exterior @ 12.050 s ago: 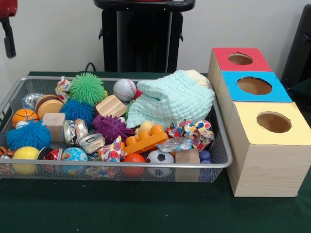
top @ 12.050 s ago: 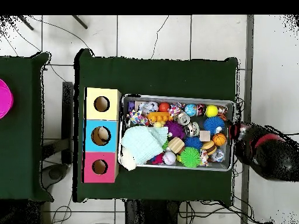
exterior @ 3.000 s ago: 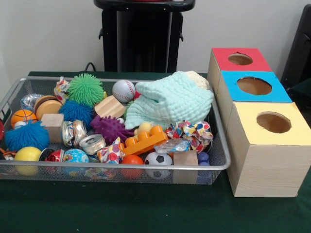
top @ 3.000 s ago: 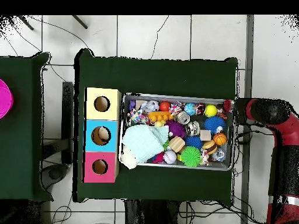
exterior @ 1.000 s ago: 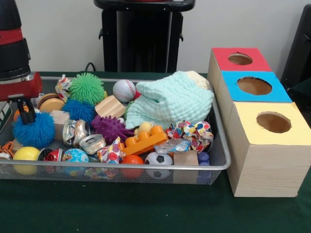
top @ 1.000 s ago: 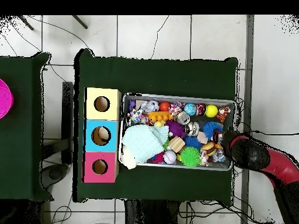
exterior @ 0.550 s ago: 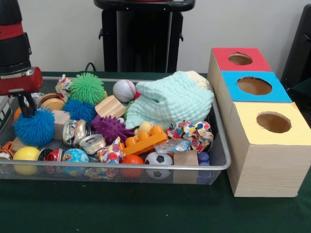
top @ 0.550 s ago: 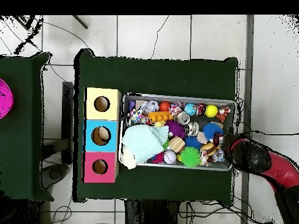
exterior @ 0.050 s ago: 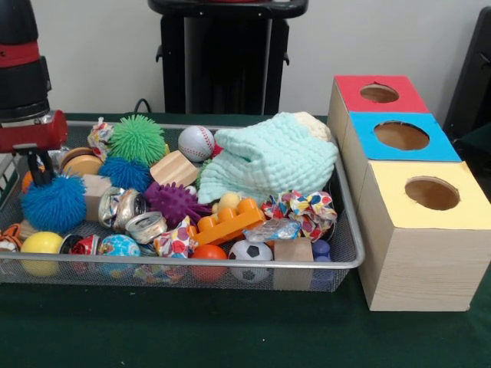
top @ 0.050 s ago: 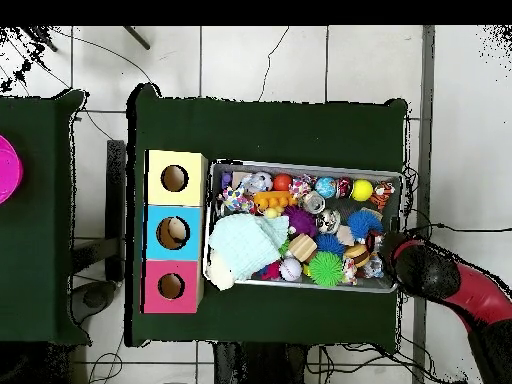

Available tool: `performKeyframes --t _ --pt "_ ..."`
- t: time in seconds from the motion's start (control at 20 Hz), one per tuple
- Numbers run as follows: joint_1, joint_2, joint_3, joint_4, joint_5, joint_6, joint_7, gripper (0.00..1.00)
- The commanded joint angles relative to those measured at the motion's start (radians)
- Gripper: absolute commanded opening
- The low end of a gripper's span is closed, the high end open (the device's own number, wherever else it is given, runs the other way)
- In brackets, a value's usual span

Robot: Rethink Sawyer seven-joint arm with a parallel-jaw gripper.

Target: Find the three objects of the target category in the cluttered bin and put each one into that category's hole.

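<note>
- The bin (exterior @ 0.050 s ago: 349, 230) on the table (exterior @ 0.050 s ago: 230, 330) is full of clutter; nothing shows in the boxes' holes, so the task looks to be at its first pick.
- The end effector (exterior @ 0.050 s ago: 34, 170) is down at the bin's end, its fingers (exterior @ 0.050 s ago: 28, 165) closed on the top of the blue ball (exterior @ 0.050 s ago: 52, 203).
- Next move, likely: lift it clear and carry it across to the boxes (exterior @ 0.050 s ago: 410, 184).
</note>
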Motion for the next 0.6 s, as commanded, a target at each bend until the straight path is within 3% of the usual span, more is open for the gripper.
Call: performKeyframes --t 0.05,0.45,0.6 --pt "0.022 0.062 -0.062 -0.003 -0.011 -0.027 0.094 1.00" --pt "-0.002 0.053 -0.051 0.015 -0.024 -0.124 0.104 1.00" --pt "-0.005 0.054 -0.038 -0.013 -0.011 -0.076 0.055 1.00"
